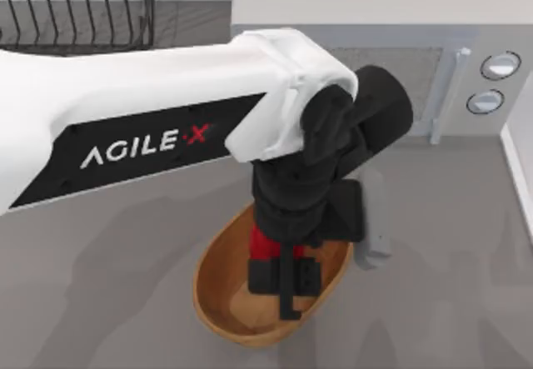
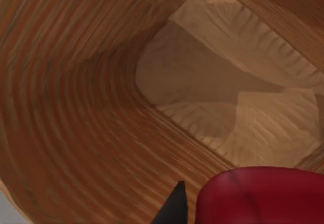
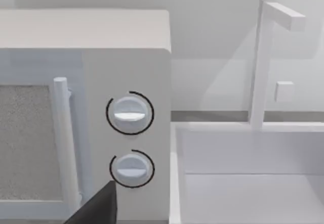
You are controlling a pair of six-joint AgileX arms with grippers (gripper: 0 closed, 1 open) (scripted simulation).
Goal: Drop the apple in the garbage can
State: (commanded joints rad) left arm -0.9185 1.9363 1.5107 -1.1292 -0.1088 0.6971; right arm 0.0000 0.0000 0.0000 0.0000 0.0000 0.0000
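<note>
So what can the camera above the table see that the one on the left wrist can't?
Top view alone: the left arm reaching down with the left gripper over the garbage can, plus the microwave and wire rack behind. Left wrist view alone: the can's ribbed inner wall and lighter flat bottom up close. Both: the apple at the gripper, above the can.

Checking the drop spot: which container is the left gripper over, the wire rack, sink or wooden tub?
The garbage can, the orange-brown oval tub; left gripper holds the apple above it.
</note>
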